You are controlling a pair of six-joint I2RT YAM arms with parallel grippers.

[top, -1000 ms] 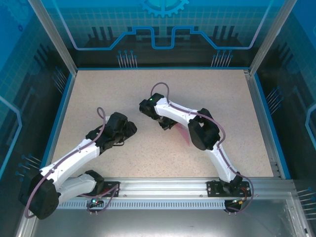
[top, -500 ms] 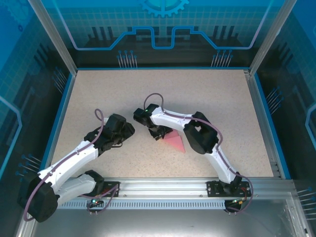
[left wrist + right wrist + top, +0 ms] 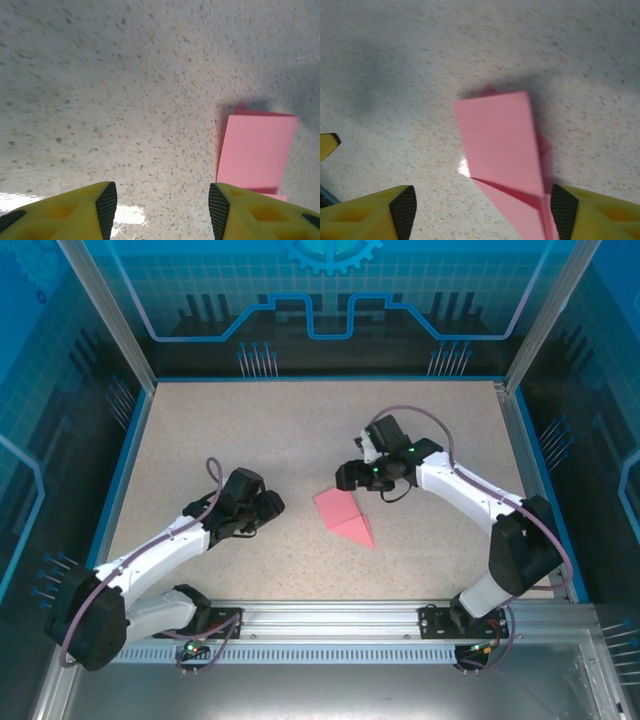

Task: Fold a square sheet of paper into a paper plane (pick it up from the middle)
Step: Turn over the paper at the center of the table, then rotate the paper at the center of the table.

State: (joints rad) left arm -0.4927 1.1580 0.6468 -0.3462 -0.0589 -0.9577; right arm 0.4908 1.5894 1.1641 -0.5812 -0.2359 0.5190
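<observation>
**Paper (image 3: pixel 343 517) lies loose on the table (image 3: pixel 220 420)**

The pink paper is flat and creased, and it tapers to a point at its near right end. The left gripper (image 3: pixel 268 506) is to its left, clear of it, jaws wide and empty. The right gripper (image 3: pixel 346 478) is just beyond its far edge, jaws also spread wide, gripping nothing.

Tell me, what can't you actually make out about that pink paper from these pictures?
Its narrowing end: in the right wrist view the pink paper runs off the bottom edge, beside the right tool's yellow finger.
Its lower corner: in the left wrist view the left tool's finger covers it.
Its layers: too small in the top view to count.
</observation>
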